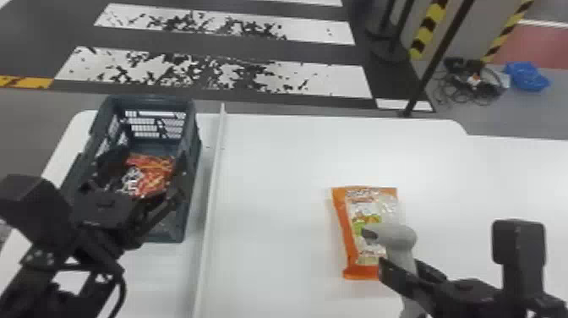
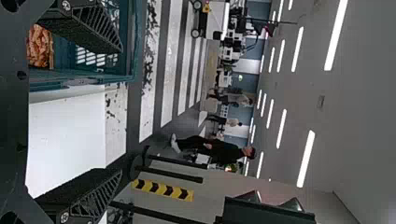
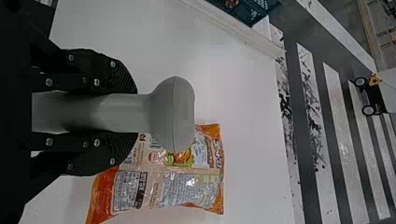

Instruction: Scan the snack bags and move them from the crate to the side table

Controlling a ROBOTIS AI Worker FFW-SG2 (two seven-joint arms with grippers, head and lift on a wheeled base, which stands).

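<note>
My left gripper [image 1: 143,177] is open over the crate [image 1: 192,139] at the table's left, above red-orange snack bags [image 1: 158,169] inside it. In the left wrist view, the gripper [image 2: 120,111] has its fingers wide apart, the crate [image 2: 128,70] partly behind one of them. On the table to the right, my right gripper [image 1: 406,270] holds a grey scanner [image 1: 397,239] over an orange snack bag [image 1: 348,237]. The right wrist view has the gripper [image 3: 135,114] shut around the handle of the scanner [image 3: 173,112], whose head hides part of the flat-lying bag [image 3: 187,186].
A raised white strip [image 1: 213,182] runs along the white table [image 1: 274,169] between the crate and the orange bag. Beyond the far edge lies a striped floor; a black pole [image 1: 437,61] and a heap of cables [image 1: 477,86] stand at the back right.
</note>
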